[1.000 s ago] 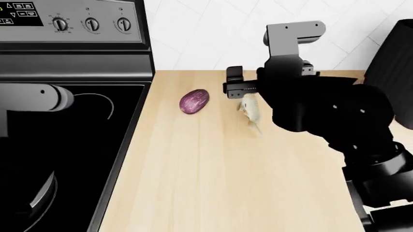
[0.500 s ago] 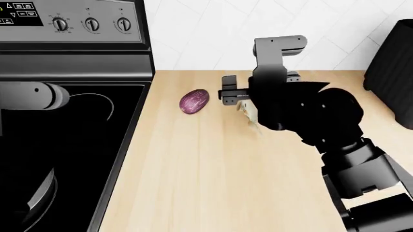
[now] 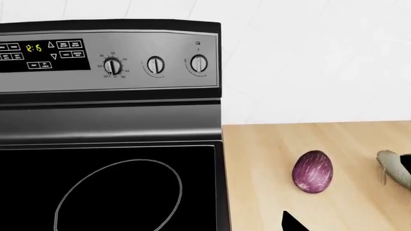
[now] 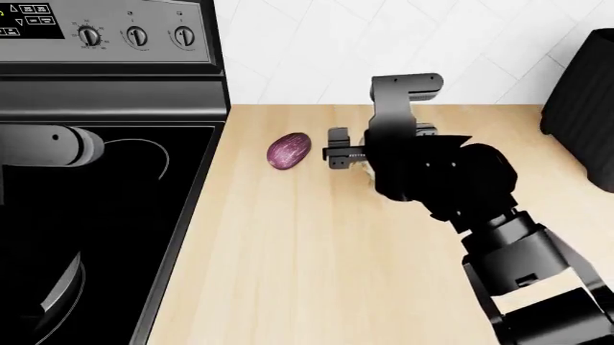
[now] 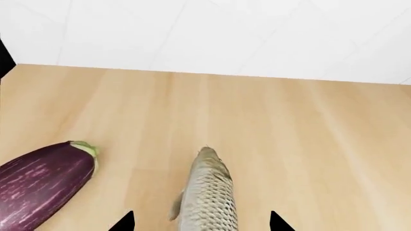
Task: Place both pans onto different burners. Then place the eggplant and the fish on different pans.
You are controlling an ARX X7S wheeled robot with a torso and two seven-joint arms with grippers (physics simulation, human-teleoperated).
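Observation:
The fish (image 5: 209, 192) lies on the wooden counter (image 4: 317, 259), its head toward the wall. My right gripper (image 5: 200, 225) is open, one fingertip (image 5: 125, 222) on each side of the fish's body without touching it. In the head view the right gripper (image 4: 346, 153) and arm cover nearly all of the fish (image 4: 367, 172). The purple eggplant (image 4: 287, 150) lies just left of it, also seen as the eggplant (image 5: 38, 185). My left gripper (image 3: 205, 228) hovers over the cooktop's right edge near a burner (image 3: 119, 197); only one fingertip (image 3: 292, 224) shows, set wide. A grey pan rim (image 4: 60, 291) shows at the bottom left.
The stove's control panel with knobs (image 4: 134, 36) rises behind the black cooktop (image 4: 106, 215). A tall dark object (image 4: 580, 86) stands at the counter's far right. A white tiled wall (image 4: 384, 43) backs the counter. My left forearm (image 4: 48, 146) reaches over the cooktop.
My right arm has shifted left and lowered over the fish, hiding more of it. The eggplant and the left arm have stayed put.

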